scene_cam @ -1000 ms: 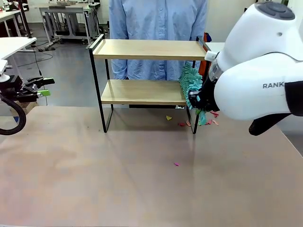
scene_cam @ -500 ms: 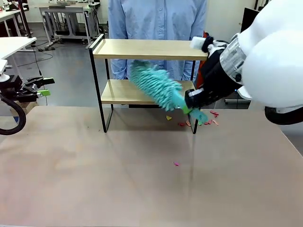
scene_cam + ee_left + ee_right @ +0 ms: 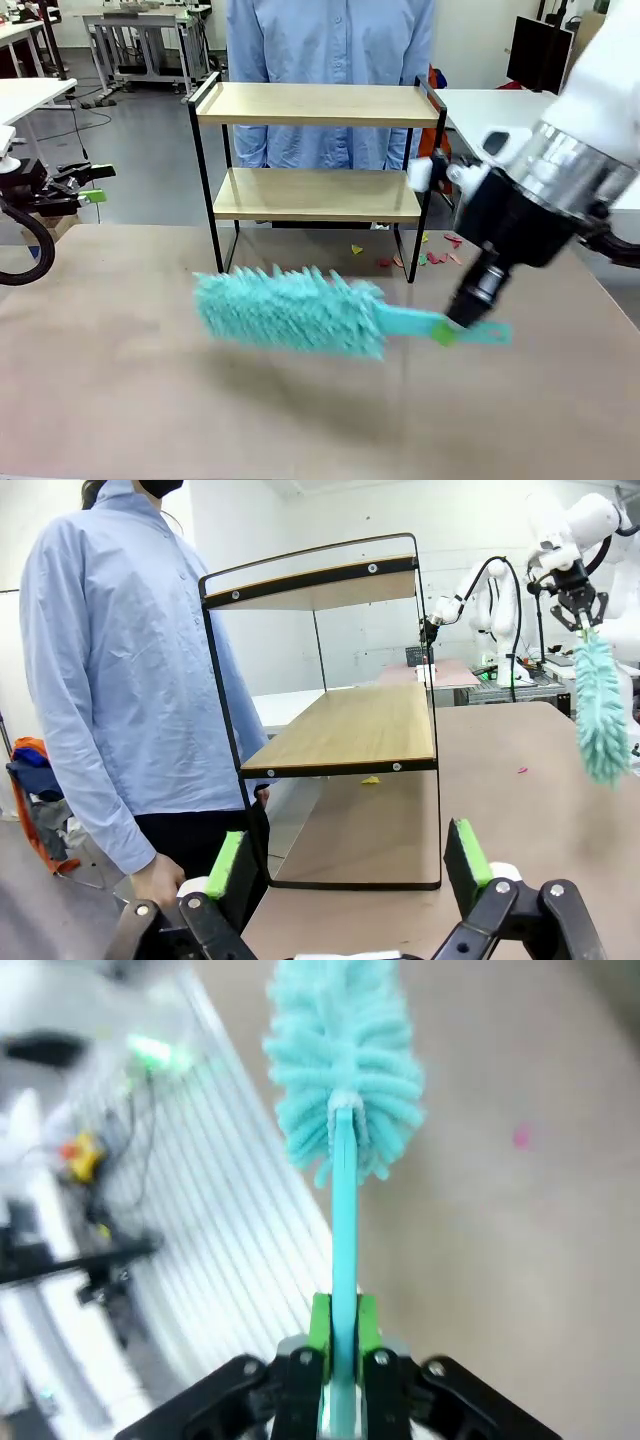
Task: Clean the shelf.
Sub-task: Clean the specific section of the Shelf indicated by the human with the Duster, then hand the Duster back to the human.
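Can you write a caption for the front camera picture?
Right gripper swings a fluffy teal duster above the table, in front of the shelf.

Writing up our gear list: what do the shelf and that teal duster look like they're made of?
Shelf: light boards with wood grain, likely wood or laminate, in a thin matte black frame, probably metal. Duster: fluffy teal fibre head, seemingly microfibre, on a smooth teal handle, likely plastic.

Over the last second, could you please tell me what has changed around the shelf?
The right claw, shut on the duster handle throughout, swung the duster away from the shelf: from beside its right end, across the lower board, out over the table in front, head toward the robot's left. The left claw stayed open and parked; shelf, person and paper scraps are unchanged.
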{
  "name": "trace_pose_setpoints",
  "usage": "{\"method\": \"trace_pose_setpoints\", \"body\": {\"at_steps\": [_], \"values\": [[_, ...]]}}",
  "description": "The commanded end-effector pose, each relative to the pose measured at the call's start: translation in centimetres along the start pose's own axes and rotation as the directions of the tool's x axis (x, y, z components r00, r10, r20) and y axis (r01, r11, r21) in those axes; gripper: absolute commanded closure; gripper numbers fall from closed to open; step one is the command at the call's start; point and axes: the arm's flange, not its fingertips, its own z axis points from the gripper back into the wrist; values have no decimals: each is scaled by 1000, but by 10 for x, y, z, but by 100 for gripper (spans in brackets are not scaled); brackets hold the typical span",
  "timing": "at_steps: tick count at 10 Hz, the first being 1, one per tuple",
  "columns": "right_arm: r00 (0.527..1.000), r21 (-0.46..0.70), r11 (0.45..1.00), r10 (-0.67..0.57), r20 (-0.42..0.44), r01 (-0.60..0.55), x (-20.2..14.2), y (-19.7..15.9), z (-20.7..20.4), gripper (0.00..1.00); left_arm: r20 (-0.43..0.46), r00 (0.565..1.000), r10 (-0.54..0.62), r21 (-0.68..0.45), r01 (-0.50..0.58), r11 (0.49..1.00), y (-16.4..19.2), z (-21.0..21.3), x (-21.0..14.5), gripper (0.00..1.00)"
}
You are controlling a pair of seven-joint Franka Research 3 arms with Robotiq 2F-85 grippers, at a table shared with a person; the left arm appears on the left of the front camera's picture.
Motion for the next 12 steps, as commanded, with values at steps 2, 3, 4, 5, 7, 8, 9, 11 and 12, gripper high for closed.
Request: {"method": "trace_pose_setpoints", "body": {"at_steps": [2, 3, 4, 5, 7, 8, 9, 11, 12], "values": [[979, -65, 996, 53, -199, -67, -59, -66, 26, 87, -4, 1000, -9, -8, 9, 1000, -3, -1, 3, 0], [980, -35, 994, 98, -170, -106, -74, -78, 32, 87, -4, 1000, -9, -8, 9, 1000, -3, -1, 3, 0], [982, -13, 991, 128, -136, -131, -82, -87, 37, 87, -4, 1000, -9, -8, 9, 1000, -3, -1, 3, 0], [978, -31, 999, 30, -207, -37, -66, -66, 19, 87, -4, 1000, -9, -8, 9, 1000, -3, -1, 3, 0], [978, -31, 999, 30, -207, -37, -66, -66, 19, 87, -4, 1000, -9, -8, 9, 1000, -3, -1, 3, 0], [978, -31, 999, 30, -207, -37, -66, -66, 19, 87, -4, 1000, -9, -8, 9, 1000, -3, -1, 3, 0], [978, -31, 999, 30, -207, -37, -66, -66, 19, 87, -4, 1000, -9, -8, 9, 1000, -3, -1, 3, 0], [978, -31, 999, 30, -207, -37, -66, -66, 19, 87, -4, 1000, -9, -8, 9, 1000, -3, -1, 3, 0], [978, -31, 999, 30, -207, -37, -66, -66, 19, 87, -4, 1000, -9, -8, 9, 1000, -3, -1, 3, 0]]}}
